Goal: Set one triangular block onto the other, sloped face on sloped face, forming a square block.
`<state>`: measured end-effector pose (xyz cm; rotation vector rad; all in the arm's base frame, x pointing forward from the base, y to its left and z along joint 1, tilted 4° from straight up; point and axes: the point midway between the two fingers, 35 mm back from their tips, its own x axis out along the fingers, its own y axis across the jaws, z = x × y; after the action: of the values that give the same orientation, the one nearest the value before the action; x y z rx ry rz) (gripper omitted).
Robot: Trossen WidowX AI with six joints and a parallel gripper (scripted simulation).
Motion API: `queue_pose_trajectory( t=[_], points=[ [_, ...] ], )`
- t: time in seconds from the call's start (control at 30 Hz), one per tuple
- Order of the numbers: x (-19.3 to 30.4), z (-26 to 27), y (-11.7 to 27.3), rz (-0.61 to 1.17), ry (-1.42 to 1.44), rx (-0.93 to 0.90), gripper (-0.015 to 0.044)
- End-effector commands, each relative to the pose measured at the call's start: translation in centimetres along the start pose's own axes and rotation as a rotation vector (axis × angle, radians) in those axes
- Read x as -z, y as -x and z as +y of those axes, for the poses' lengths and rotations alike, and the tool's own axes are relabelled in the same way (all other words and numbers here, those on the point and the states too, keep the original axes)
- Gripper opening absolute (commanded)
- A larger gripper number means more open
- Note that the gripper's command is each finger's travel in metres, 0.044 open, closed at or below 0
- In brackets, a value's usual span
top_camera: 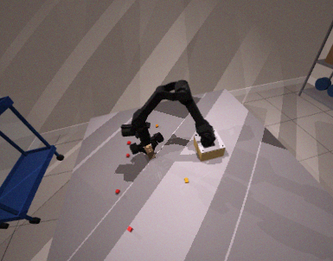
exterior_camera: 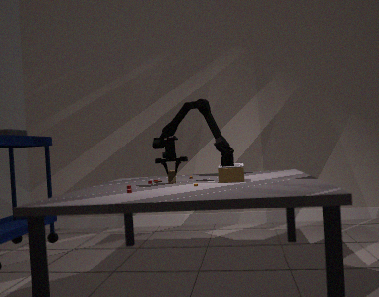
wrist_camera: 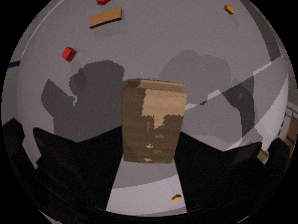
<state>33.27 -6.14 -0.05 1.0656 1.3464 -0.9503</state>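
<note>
End effector (top_camera: 141, 144) (exterior_camera: 172, 166) (wrist_camera: 149, 131) closed on wooden triangular block (top_camera: 149, 149) (exterior_camera: 172, 175) (wrist_camera: 150, 125), low over surface (top_camera: 161, 207) (exterior_camera: 188, 199) (wrist_camera: 145, 30); contact with lower block unclear.

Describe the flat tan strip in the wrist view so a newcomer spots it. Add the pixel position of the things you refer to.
Start at the big brown wooden block (top_camera: 150, 151) (exterior_camera: 172, 177) (wrist_camera: 150, 122), central in the wrist view. Look up and left to the tan strip (wrist_camera: 106, 18). It's long and thin; the nearby red cube (wrist_camera: 69, 53) is compact.

And there's the black arm (top_camera: 181, 88), arching mid-frame from its tan box-shaped base (top_camera: 214, 154); blue cart (top_camera: 24, 173) at left, red cube (top_camera: 130, 229) low, left of centre!
</note>
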Motion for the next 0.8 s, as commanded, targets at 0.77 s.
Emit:
queue_pose_trajectory(
  t=[0.77],
  points=[
    [-0.2,0.0,-0.77,0.004,0.005,0.003,0.0]
  ],
)
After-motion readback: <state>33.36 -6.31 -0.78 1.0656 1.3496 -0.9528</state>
